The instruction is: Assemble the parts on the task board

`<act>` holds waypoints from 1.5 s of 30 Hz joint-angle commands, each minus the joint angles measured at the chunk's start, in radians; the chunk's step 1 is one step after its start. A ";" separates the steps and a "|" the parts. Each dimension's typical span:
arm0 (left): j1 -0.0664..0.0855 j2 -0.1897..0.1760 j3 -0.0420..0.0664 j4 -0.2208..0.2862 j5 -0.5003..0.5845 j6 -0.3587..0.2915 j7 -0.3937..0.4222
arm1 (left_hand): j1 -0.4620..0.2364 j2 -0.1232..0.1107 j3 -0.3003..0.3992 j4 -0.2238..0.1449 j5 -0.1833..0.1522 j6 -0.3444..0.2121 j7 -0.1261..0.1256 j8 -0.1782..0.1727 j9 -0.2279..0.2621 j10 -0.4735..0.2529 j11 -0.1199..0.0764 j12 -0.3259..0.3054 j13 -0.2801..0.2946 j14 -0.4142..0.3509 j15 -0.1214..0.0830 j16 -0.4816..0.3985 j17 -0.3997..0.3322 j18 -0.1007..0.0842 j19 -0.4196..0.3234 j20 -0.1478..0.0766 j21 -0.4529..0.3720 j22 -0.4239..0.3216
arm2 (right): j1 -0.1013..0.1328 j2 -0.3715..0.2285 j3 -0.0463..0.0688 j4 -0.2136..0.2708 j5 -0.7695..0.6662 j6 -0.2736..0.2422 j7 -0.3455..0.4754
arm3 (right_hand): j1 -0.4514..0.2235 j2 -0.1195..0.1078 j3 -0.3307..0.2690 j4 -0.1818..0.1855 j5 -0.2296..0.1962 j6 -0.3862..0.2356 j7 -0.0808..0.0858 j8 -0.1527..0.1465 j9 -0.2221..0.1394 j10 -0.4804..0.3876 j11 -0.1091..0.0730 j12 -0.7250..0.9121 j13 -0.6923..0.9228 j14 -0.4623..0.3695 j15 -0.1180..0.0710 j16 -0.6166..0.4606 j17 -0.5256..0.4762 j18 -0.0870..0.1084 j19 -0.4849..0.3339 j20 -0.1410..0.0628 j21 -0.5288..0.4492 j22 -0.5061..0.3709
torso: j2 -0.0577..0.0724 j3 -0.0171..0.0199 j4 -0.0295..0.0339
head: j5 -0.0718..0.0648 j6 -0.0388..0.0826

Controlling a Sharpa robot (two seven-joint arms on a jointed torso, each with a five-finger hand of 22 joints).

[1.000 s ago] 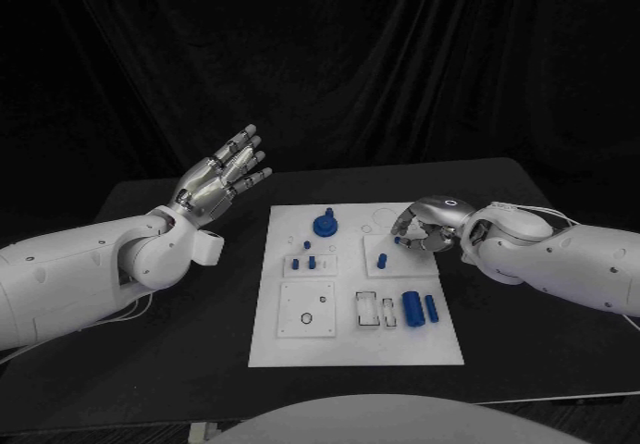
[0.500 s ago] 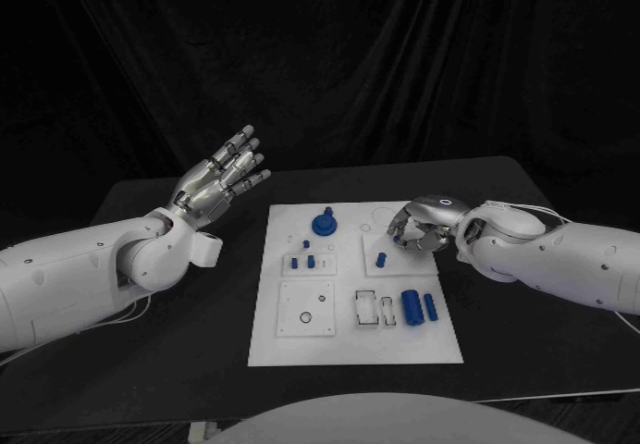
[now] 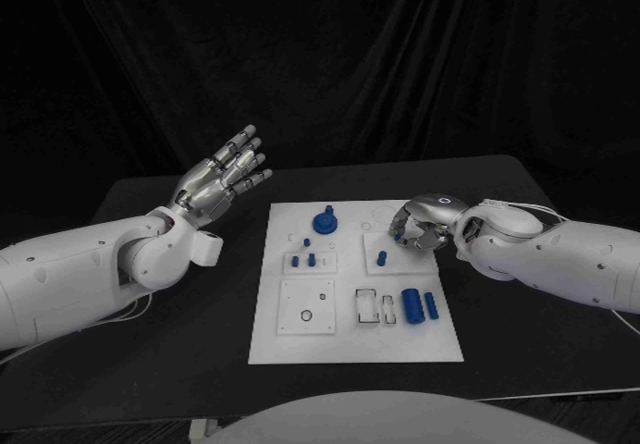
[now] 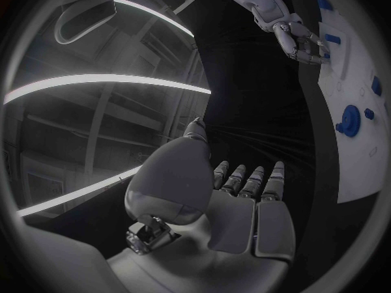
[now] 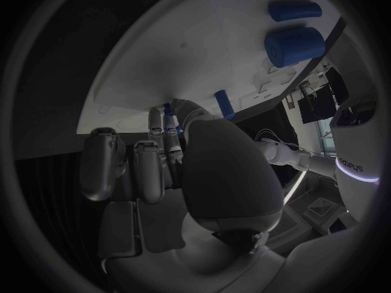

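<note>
Two white, rounded arm shells; silver segmented left hand (image 3: 220,178) and right hand (image 3: 415,229); thin white cable along right forearm.

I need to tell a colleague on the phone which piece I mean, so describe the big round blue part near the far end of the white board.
On the black table lies the white task board. Near its far edge, left of the right hand, stands the round blue part. It is a wide disc with a knob on top, unlike the slim pegs nearer the robot.

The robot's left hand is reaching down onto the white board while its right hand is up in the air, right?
No, it's swapped. In the head view the right hand reaches down onto the white board, and the left hand is up in the air, open.
</note>
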 commanded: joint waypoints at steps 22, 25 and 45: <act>-0.013 0.006 0.001 -0.006 0.008 0.023 0.094 | 0.042 0.006 0.005 -0.002 0.042 0.003 0.027 0.007 0.002 0.000 0.014 0.007 0.002 0.003 0.014 -0.002 0.000 -0.015 0.007 0.005 0.004 0.001 | -0.007 0.008 0.000 -0.009 -0.027 0.024 -0.024 | -0.003 0.021 0.013 -0.042 0.054 0.028 0.005 0.070 0.076 -0.002 -0.011 0.062 0.036 0.043 -0.012 -0.005 0.061 0.004 0.002 -0.014 -0.007 0.174 | 0.000 0.0000 -0.0003 | 0.005 -0.010; -0.017 0.007 0.001 -0.007 0.008 0.025 0.091 | 0.047 0.007 0.006 -0.003 0.046 0.003 0.028 0.007 0.002 0.000 0.015 0.007 0.002 0.003 0.014 -0.001 0.000 -0.017 0.007 0.005 0.004 0.001 | -0.007 0.007 0.000 -0.008 -0.027 0.023 -0.024 | -0.005 0.022 0.013 -0.044 0.050 0.029 0.006 0.078 0.083 -0.001 -0.013 0.066 0.038 0.043 -0.013 -0.005 0.060 0.004 0.001 -0.015 -0.007 0.174 | 0.000 -0.0001 -0.0006 | 0.006 -0.012; -0.029 0.013 0.001 -0.020 0.008 0.036 0.070 | 0.088 0.014 0.012 -0.006 0.075 0.004 0.033 0.007 0.002 0.000 0.015 0.008 0.002 0.006 0.019 0.003 0.002 -0.030 0.010 0.005 0.005 0.002 | -0.003 -0.029 0.000 0.031 -0.020 -0.023 -0.021 | -0.013 0.023 0.013 -0.050 0.019 0.024 0.009 0.104 0.109 0.003 -0.017 0.082 0.046 0.041 -0.014 -0.009 0.054 0.005 0.001 -0.017 -0.011 0.173 | -0.001 0.0000 -0.0009 | 0.013 -0.014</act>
